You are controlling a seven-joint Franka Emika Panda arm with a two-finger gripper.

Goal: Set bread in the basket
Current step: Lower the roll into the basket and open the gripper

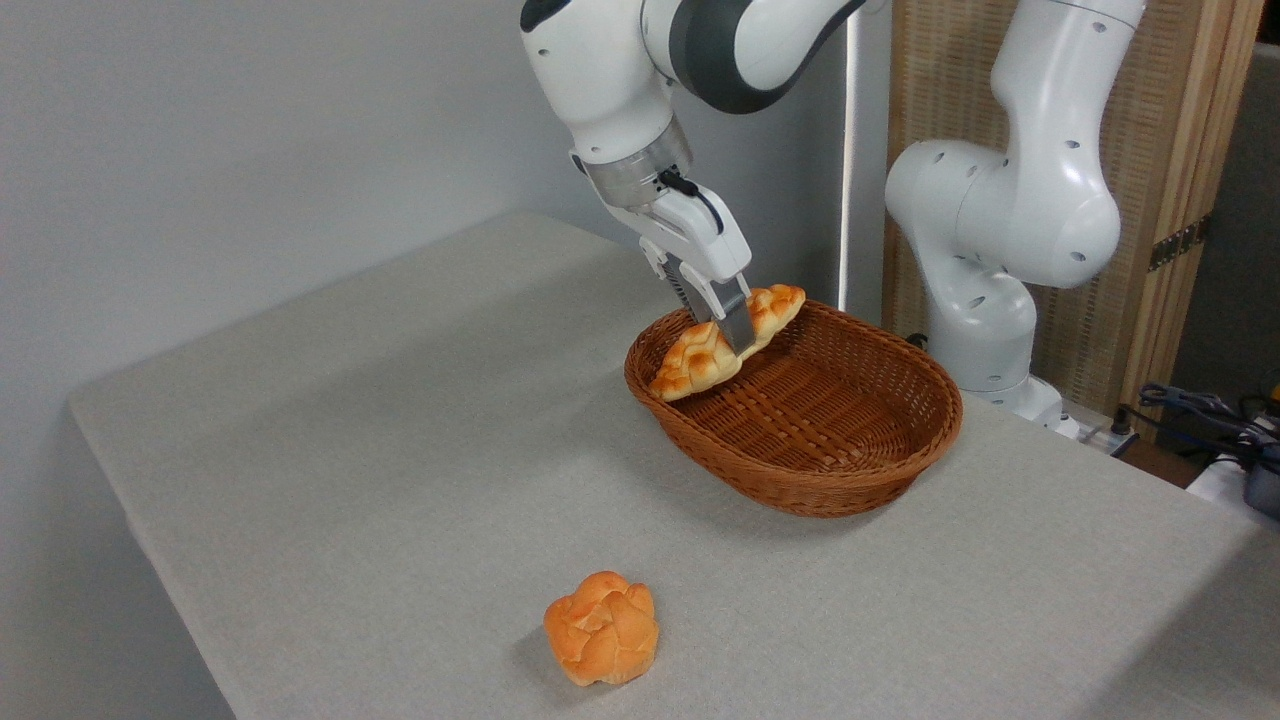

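Observation:
The braided bread [692,362], pale yellow with golden-brown bumps, hangs tilted over the far left part of the basket, its lower pointed end close to the rim. My gripper [733,333] is shut on the loaf's middle, coming down at a slant from the upper left. The oval brown wicker basket [850,470] sits on the table right of centre, and nothing lies on its woven floor.
A round orange knotted bun [601,628] rests near the table's front edge. The arm's white base [990,300] stands behind the basket. Cables and dark equipment [1215,420] lie off the table at the far right. The grey table [350,420] stretches left of the basket.

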